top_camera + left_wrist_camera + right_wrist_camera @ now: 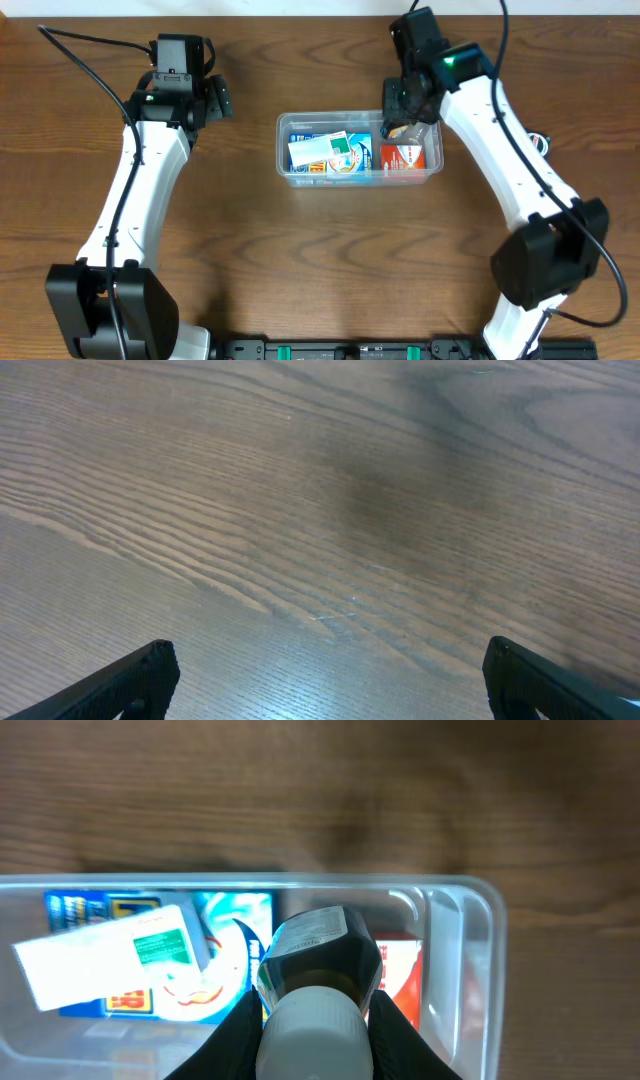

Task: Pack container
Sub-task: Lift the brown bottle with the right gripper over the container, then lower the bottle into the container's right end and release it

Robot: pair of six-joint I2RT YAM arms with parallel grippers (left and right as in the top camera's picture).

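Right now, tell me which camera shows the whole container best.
Overhead. The container shows whole there, every rim and the boxes inside, with only the right gripper overlapping its far right corner. The right wrist view sees just part of it, cropped and partly hidden by the held bottle. The left wrist view shows only table.

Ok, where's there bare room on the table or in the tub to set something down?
Bare table lies nearside of the container, and between it and the open left gripper. Inside is crowded: blue boxes and red box cover most of the floor, under the bottle held by the right gripper.
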